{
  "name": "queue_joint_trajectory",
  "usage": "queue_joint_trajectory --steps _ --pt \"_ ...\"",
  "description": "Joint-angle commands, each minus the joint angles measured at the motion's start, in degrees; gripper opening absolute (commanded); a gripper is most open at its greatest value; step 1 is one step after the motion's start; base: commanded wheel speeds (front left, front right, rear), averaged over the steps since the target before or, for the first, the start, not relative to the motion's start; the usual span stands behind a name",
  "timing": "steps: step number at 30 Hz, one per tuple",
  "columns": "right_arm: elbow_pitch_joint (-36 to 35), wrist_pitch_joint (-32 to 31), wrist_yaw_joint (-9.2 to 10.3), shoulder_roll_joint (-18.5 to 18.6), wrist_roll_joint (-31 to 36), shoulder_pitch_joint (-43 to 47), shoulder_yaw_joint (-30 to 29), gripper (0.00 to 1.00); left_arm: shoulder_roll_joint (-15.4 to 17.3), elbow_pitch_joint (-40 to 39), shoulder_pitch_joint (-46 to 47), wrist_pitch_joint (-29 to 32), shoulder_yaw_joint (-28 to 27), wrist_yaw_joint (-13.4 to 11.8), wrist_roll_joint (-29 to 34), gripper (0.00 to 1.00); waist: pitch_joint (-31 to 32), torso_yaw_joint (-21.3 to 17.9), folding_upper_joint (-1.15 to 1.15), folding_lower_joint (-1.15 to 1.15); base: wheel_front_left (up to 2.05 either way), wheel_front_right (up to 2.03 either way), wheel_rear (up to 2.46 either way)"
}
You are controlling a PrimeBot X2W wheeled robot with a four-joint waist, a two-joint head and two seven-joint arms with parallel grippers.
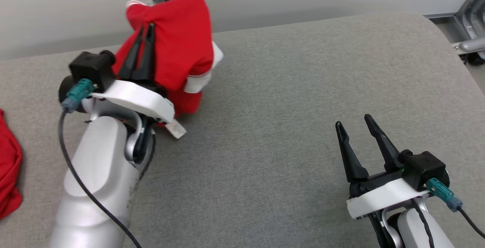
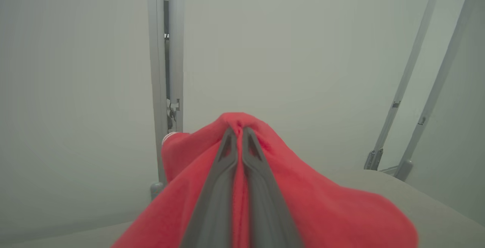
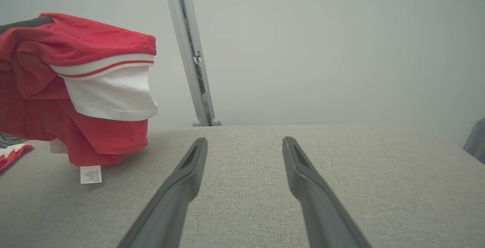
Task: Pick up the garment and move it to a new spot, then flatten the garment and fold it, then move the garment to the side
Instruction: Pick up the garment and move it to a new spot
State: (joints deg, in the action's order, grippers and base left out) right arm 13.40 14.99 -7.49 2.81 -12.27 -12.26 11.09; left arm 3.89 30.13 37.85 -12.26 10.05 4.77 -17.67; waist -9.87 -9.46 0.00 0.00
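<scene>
Head view: the left tool point(image 1: 147, 27) was raised at the far left of the grey bench point(image 1: 284, 107), its two dark fingers pressed together on a bunched fold of the red garment point(image 1: 182, 32). The garment hung from that grip in a heap, with a white label point(image 1: 176, 129) dangling at its lower edge, close to the bench. The right tool point(image 1: 353, 121) sat low at the near right, well apart from the garment, fingers spread and holding nothing. Another red cloth point(image 1: 9, 164) lay at the left edge.

Left wrist view: the tool point(image 2: 238, 130) was shut on a peak of the garment point(image 2: 322, 210), which draped down both sides of the fingers. A grey post point(image 2: 166, 69) stood behind.

Right wrist view: the fingers of the right tool point(image 3: 244, 140) stood wide apart over bare bench point(image 3: 246, 187). The garment point(image 3: 94, 39) hung at the left, showing a white sleeve band point(image 3: 113, 92), its lowest fold down at the bench.
</scene>
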Motion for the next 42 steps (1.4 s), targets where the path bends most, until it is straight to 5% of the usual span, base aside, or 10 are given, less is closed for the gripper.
queue_joint_trajectory --steps 1,15,17,24,34,42 --pt "-0.1 0.4 -0.01 0.2 -0.5 0.4 -0.1 1.0 -0.2 0.0 -0.3 -0.5 1.0 0.6 -0.2 0.0 0.2 -0.7 0.0 0.0 0.0 0.0 0.0" --pt "-0.2 0.4 -0.01 0.2 -1.0 1.0 0.2 1.0 -0.9 5.2 -5.5 -1.9 14.0 2.2 -9.0 0.0 0.6 -0.9 0.0 0.0 0.0 0.0 0.0" --pt "0.0 0.4 -0.01 0.2 -0.8 0.9 0.1 1.0 -0.9 5.4 -6.3 -2.1 15.9 1.2 -11.4 1.0 0.8 -0.5 0.0 0.0 0.0 0.0 0.0" --pt "0.5 0.4 -0.01 0.2 -0.3 1.2 -0.2 1.0 -0.9 4.6 -8.5 -2.8 20.0 -2.6 -13.6 1.0 2.0 0.8 0.0 0.0 0.0 0.0 0.0" --pt "0.9 0.4 -0.01 0.2 -0.4 2.9 0.4 1.0 -0.9 -3.6 -16.7 -2.9 12.9 -5.5 -10.1 1.0 4.2 1.9 0.0 0.0 0.0 0.0 0.0" --pt "2.2 0.4 -0.01 0.3 0.8 2.5 0.7 1.0 -0.9 -3.8 -19.2 -2.9 12.4 -6.3 -11.8 1.0 5.2 4.7 0.0 0.0 0.0 0.0 0.0"
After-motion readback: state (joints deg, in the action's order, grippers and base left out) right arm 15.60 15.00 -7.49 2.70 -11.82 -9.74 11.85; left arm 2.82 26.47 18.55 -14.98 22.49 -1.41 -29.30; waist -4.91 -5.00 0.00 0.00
